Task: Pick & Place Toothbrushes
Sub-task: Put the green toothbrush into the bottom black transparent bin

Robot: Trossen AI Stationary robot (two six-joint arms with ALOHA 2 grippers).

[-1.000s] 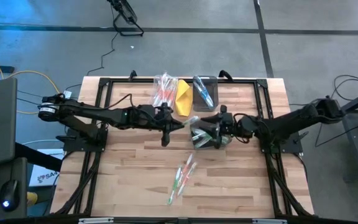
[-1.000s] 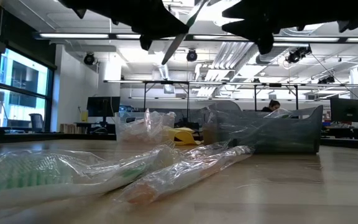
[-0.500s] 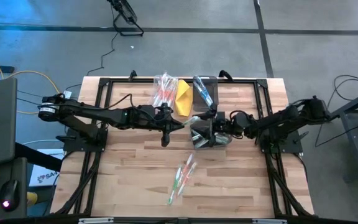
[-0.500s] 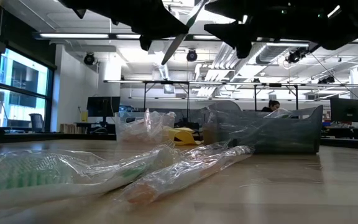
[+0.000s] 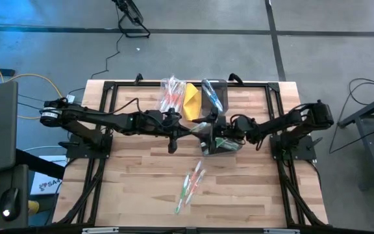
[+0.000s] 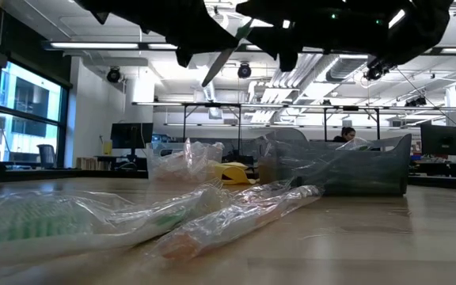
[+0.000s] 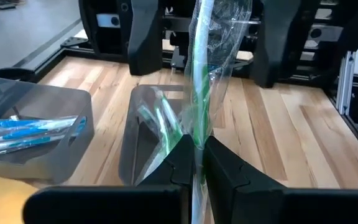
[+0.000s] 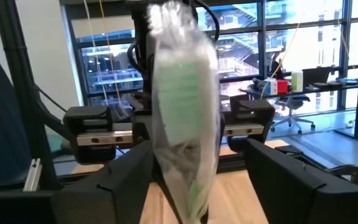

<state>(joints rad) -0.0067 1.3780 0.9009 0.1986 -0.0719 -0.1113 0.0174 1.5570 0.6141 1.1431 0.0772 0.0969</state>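
**Two Arms Meet Over a Wrapped Toothbrush at Mid-Table**

The left gripper (image 5: 188, 132) is clenched on a green toothbrush in a clear wrapper (image 7: 199, 99), holding it in the air above the middle of the wooden table (image 5: 135, 188). Seen from the left wrist, the two dark fingers (image 7: 180, 163) pinch the wrapper near one end. The right gripper (image 5: 208, 134) faces it from the other side, its fingers spread wide to either side of the wrapper's free end, not closed on it. Beneath the meeting point stands a clear bin (image 5: 214, 144) with green toothbrushes inside (image 7: 160, 118). At the far edge of the table sit another clear bin holding blue toothbrushes (image 5: 213, 95), a yellow folded object (image 5: 192, 102) and a pile of red ones in wrappers (image 5: 171, 94). More wrapped toothbrushes (image 5: 190, 185) lie loose on the near part of the table
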